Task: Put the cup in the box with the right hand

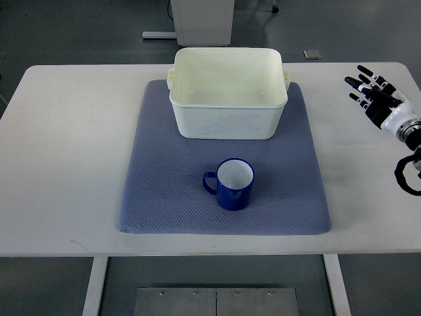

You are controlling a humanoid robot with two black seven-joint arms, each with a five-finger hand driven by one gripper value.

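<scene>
cup (233, 184) untouched, right hand (373, 95) open, empty

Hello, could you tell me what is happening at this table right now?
Nothing is being handled yet. A blue cup stands upright on a mat, with its handle towards the picture's left. A box sits open just behind it, with nothing visible inside. The right hand is off to the side over the table, fingers spread and holding nothing, well clear of the cup. The left arm is out of view.

The right hand's (375, 92) arm is cut off by the right picture edge
</scene>
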